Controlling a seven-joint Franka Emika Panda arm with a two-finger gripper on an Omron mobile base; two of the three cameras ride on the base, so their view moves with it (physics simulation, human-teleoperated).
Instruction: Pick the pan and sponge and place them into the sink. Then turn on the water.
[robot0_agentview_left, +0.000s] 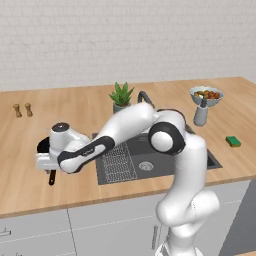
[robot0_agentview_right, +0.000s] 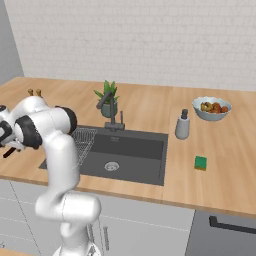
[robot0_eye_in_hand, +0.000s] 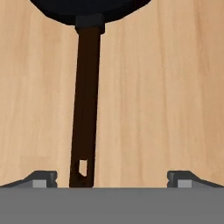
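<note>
pepper and salt shakers: two small brown pieces, far left of the wooden counter, well apart from everything else.

pan: black, flat on the counter left of the sink, mostly covered by the robot's hand in the left base view; a sliver of its rim shows at the hand's left side. its handle is long, thin and dark, with a small hole near its free end, and runs from the pan body at the top of the hand view down toward the camera. the handle's end pokes out below the hand toward the counter's front edge.

gripper: poised above the handle's free end, jaws spread wide, holding nothing. the handle lies between the two fingertips, much closer to the left fingertip in the hand view; neither is seen touching it.

sink: dark grey basin sunk into the counter, round metal drain in the floor, wire rack at its left end.

faucet: dark, angular, behind the sink.

potted plant: green, just behind the faucet.

soap bottle: grey, right of the sink.

bowl of fruit: behind the bottle.

sponge: green block, flat on the counter right of the sink, well apart from the gripper.
</note>
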